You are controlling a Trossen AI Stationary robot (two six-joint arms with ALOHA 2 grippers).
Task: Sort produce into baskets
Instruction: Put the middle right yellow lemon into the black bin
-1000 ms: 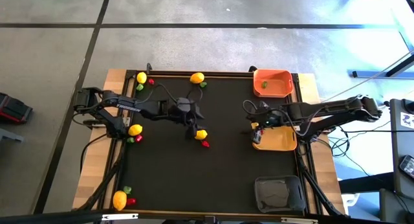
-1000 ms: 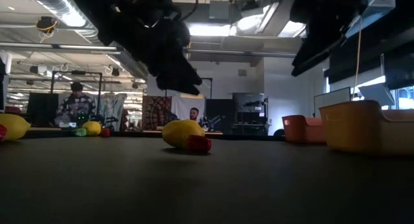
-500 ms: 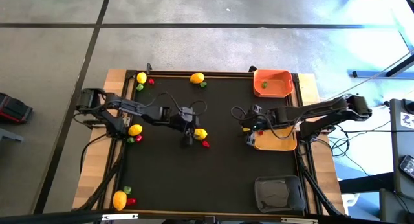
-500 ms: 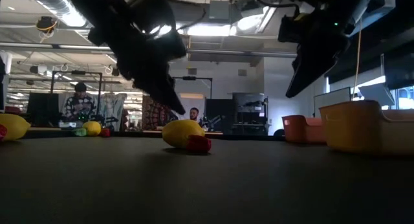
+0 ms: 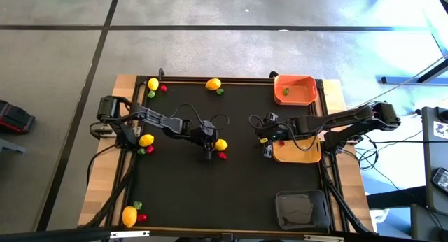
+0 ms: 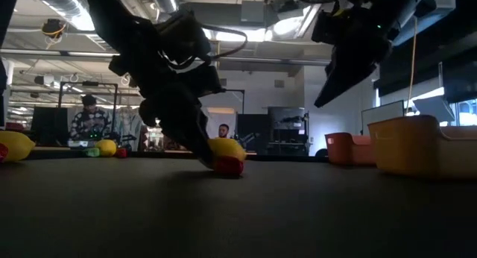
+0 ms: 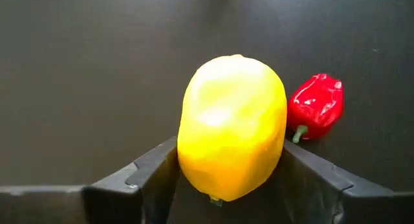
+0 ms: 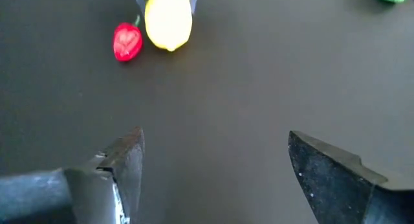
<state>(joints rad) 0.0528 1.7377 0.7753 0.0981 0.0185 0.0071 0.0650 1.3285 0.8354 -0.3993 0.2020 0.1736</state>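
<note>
The black table mat is carrying three baskets along its right side — orange basket, yellow basket, dark basket. The right gripper is hanging wide open beside the yellow one. The left gripper is sitting mid-mat, fingers hugging a lemon — red pepper touching it.

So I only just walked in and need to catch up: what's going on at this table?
Two robot arms are sorting toy produce into baskets. The left gripper is down at mid-table with its fingers either side of a yellow lemon, a red pepper lying right beside it. The right gripper hangs open above the mat near the yellow-tan basket. Other pieces lie along the table's left side.
</note>
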